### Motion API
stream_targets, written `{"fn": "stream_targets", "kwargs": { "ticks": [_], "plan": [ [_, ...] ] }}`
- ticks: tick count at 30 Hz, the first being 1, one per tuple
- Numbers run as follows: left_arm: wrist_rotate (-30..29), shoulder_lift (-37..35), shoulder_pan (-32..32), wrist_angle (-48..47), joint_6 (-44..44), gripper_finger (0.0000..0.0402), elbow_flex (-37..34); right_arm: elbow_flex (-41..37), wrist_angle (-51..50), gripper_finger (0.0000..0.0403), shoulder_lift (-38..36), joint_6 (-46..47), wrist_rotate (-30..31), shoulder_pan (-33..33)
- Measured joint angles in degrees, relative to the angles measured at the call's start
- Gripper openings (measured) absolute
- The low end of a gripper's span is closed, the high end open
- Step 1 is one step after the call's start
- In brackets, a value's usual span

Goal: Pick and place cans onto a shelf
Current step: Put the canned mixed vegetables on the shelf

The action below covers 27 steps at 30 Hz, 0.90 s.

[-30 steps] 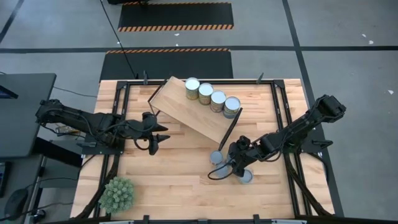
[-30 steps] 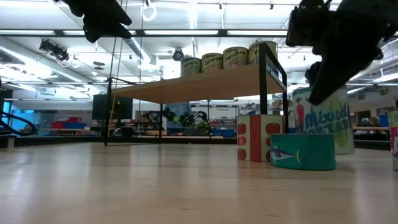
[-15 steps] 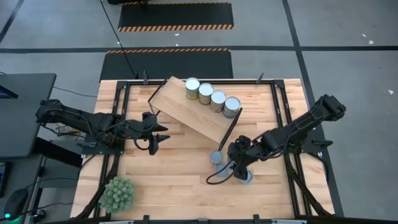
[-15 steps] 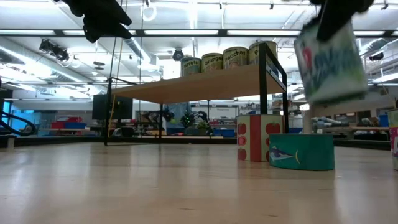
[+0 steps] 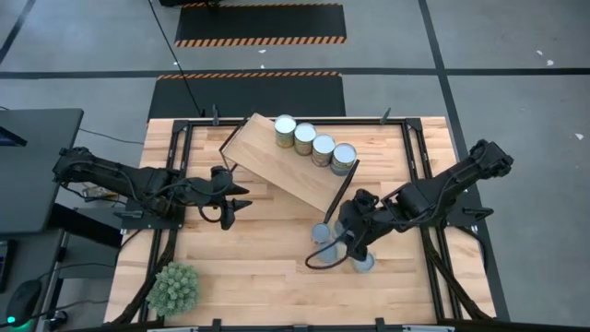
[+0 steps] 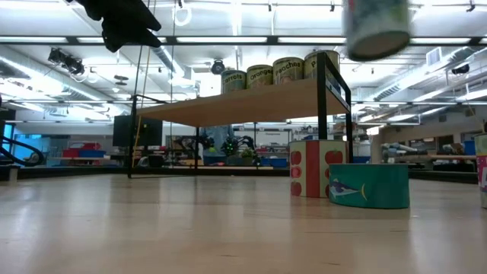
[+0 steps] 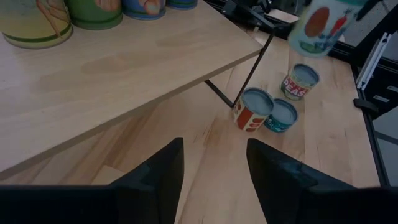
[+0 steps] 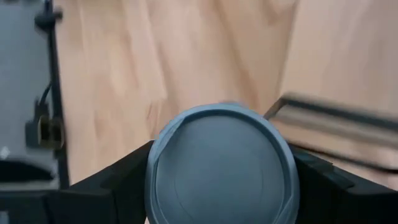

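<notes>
The right gripper (image 5: 353,224) holds one can (image 8: 221,165) between its fingers, lifted above the tabletop (image 5: 258,267) near the shelf's (image 5: 277,164) right corner leg. Four cans (image 5: 313,144) stand in a row along the far edge of the shelf. Three more cans (image 7: 273,106) wait on the tabletop just beside that leg. The risk, I think: the carried can may hit the shelf edge or the row cans and push one down. The left gripper (image 7: 211,171) waits open near the shelf's left edge.
</notes>
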Motion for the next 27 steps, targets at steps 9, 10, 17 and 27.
{"fn": "stream_targets", "kwargs": {
  "ticks": [9, 10, 17, 27],
  "plan": [
    [0.01, 0.00, 0.02, 0.02, -0.39, 0.0180, 0.00, 2.70, 0.35, 0.0296, -1.29, -1.90, 3.94, -4.40],
    [0.02, 0.00, 0.00, 0.04, -0.39, 0.0180, 0.00, 2.70, 0.42, 0.0296, -1.70, -2.16, 4.21, -5.12],
    [-0.30, 0.00, 0.00, 0.04, -0.43, 0.0180, 0.02, 2.70, 2.64, 0.0296, -4.14, -4.93, 10.14, -8.75],
    [-2.25, -0.02, 0.00, 0.21, -0.46, 0.0180, 0.02, 2.69, 5.95, 0.0296, -2.01, -13.15, 9.72, -17.43]
  ]
}}
